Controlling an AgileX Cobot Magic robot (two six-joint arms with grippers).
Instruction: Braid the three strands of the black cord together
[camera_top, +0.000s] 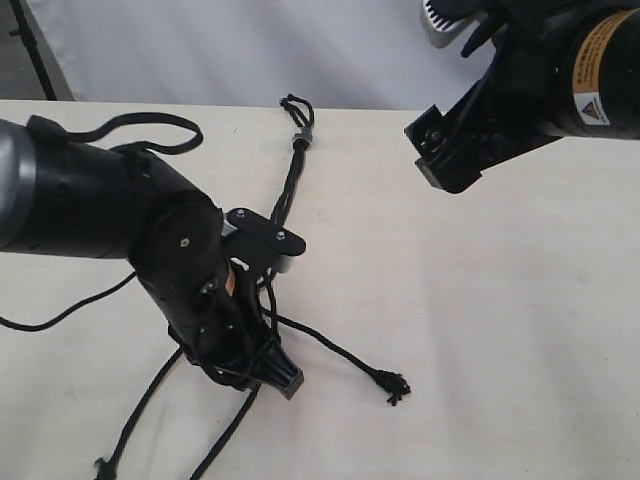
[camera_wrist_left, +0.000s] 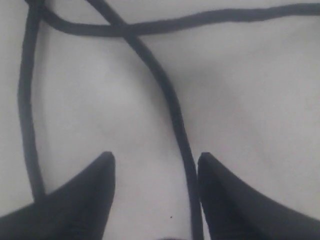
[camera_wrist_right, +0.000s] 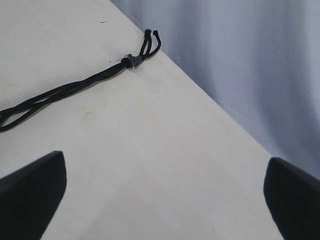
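The black cord (camera_top: 285, 190) lies on the pale table, its grey band (camera_top: 303, 137) and short loops at the far end, twisted together below the band. The three strands spread out: one ends in a frayed knot (camera_top: 393, 385), two run toward the near left edge (camera_top: 130, 430). My left gripper (camera_top: 292, 315) hangs low over them, open; in the left wrist view one strand (camera_wrist_left: 175, 115) runs between the jaws of the left gripper (camera_wrist_left: 156, 165), close beside one finger and unpinched. My right gripper (camera_top: 445, 150) is raised at the far right, and the right gripper (camera_wrist_right: 165, 200) is open and empty. Its view shows the band (camera_wrist_right: 131, 61).
The left arm's own black cable loops (camera_top: 150, 125) over its body and trails onto the table (camera_top: 60, 312). A white curtain (camera_top: 250, 50) hangs behind the table's far edge. Bare tabletop (camera_top: 500, 330) spreads to the right of the cord.
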